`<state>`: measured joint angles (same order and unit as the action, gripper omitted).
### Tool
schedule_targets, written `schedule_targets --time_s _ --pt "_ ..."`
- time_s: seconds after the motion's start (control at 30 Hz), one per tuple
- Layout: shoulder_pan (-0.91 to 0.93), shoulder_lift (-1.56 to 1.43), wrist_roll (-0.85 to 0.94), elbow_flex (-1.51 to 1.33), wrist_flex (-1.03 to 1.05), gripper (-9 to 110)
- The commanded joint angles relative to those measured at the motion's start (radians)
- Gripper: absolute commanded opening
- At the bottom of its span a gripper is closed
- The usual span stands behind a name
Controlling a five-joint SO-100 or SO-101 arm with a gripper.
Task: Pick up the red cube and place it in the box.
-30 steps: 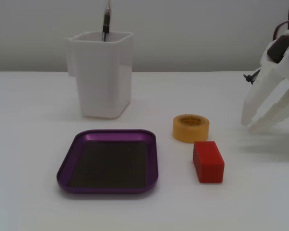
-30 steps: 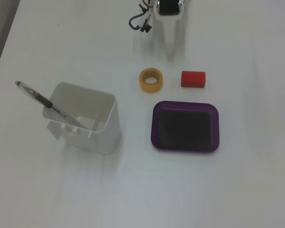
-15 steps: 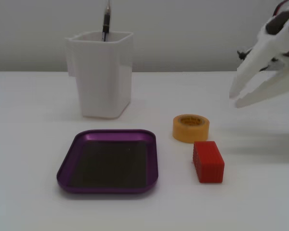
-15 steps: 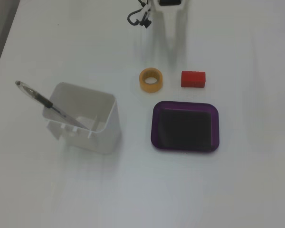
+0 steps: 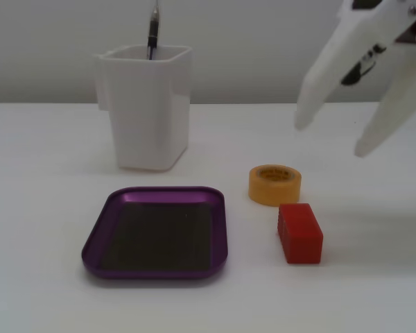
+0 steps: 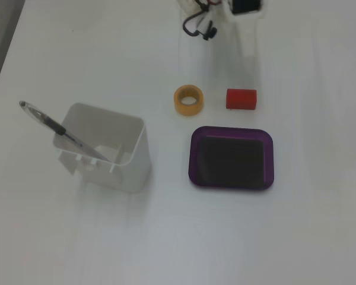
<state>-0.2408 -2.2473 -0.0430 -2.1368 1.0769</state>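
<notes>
The red cube (image 5: 300, 232) lies on the white table, just in front of a yellow tape roll (image 5: 274, 184); in the other fixed view the red cube (image 6: 241, 98) sits just above the box. The box (image 5: 220, 229), a shallow purple tray, is empty and lies to the cube's left; it also shows in the other fixed view (image 6: 193, 157). My white gripper (image 5: 333, 137) hangs open and empty at the upper right, above and behind the cube, touching nothing. In the other fixed view only the arm's dark part (image 6: 246, 7) is clear; the fingers blend into the table.
A tall white square cup (image 5: 149, 104) with a pen (image 5: 153, 31) stands behind the tray, and shows in the other fixed view (image 6: 107, 148) to the tray's left. The tape roll (image 6: 189, 100) lies close beside the cube. Dark cables (image 6: 199, 27) hang by the arm.
</notes>
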Motion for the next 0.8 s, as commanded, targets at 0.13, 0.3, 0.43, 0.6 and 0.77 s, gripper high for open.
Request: schedule_targets --time_s 0.13,0.3,0.43,0.6,0.77 --pt "-0.028 0.526 -0.121 0.35 0.091 29" --pt "-0.015 0.686 -0.11 0.39 0.077 30" --pt "-0.014 0.729 -0.109 0.38 0.077 29" --pt "0.035 0.736 -0.107 0.377 0.037 29" --pt "0.078 0.739 -0.017 0.351 0.023 26"
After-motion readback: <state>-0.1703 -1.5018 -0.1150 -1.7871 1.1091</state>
